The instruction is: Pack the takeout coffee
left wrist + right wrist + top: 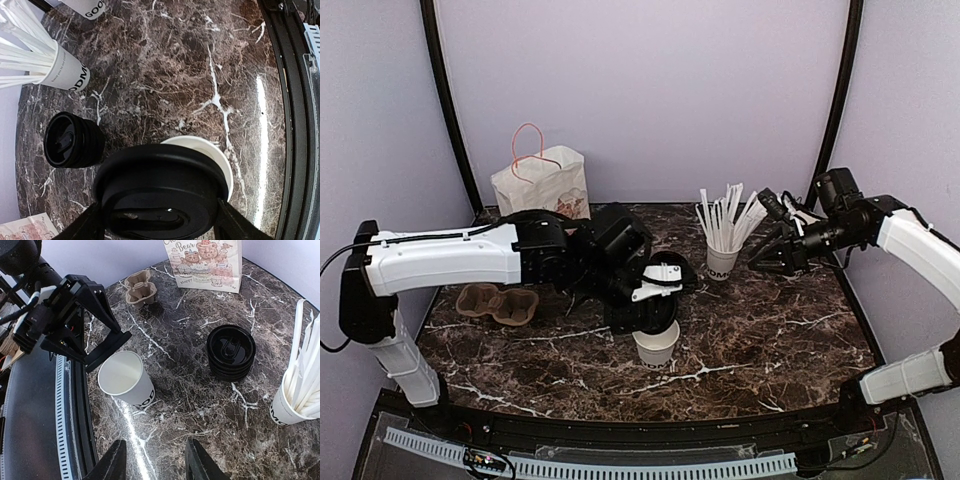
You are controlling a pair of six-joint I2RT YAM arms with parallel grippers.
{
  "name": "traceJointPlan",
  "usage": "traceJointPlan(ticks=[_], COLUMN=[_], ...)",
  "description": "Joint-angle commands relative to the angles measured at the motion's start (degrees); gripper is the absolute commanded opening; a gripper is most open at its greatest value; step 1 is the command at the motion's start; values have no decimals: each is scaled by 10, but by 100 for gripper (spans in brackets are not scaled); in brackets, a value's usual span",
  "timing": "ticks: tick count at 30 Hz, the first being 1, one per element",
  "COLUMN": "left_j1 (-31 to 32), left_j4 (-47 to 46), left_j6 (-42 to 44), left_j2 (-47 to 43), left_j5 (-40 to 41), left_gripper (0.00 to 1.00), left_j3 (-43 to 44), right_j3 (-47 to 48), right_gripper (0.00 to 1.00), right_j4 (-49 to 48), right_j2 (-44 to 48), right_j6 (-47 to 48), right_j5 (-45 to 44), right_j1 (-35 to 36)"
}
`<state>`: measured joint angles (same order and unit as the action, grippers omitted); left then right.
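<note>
My left gripper (pixel 160 205) is clamped on the black lid (pixel 160 170), partly over the open takeout coffee cup (pixel 658 347) (front middle of the table (pixel 770 340)). My right gripper (pixel 157 462) has its fingers apart and holds nothing.

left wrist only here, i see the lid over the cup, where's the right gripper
Observer: Off to the right. The right gripper hangs over the table, beside the sticks cup.
Operator: holding anything
Observer: No. The right wrist view shows its fingers apart with only bare table between them.
Operator: anything out there to pack the cup in
Observer: A brown carrier lies empty at the table's left side, in front of a paper bag standing at the back.
</note>
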<state>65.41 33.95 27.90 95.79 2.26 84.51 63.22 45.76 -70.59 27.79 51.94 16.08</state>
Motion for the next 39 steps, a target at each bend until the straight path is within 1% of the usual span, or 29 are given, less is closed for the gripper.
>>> traceJointPlan(ticks=[1,12,16,19,23,39], left_j1=[-2,-2,-2,-2,-2,-2], left_j4=[56,99,110,123,134,145], left_j6=[10,0,-1,-1,-2,0], left_j2=[14,63,71,74,79,102], left_j5=[-7,-22,-22,-39,-33,-36], left_gripper=[73,75,76,77,77,78], left_j3=[35,84,90,93,100,111], right_j3=[-8,-19,-28,-30,-29,-37], right_gripper=[42,42,42,42,42,43], right_j4=[-25,-31,-33,-34,-34,-37], right_j2=[18,27,31,33,33,35], right_j6=[-6,-5,-3,-3,-3,-4], right_j5=[-10,-8,-9,-9,-5,-2], right_j1=[-1,-1,-1,-1,-1,-1])
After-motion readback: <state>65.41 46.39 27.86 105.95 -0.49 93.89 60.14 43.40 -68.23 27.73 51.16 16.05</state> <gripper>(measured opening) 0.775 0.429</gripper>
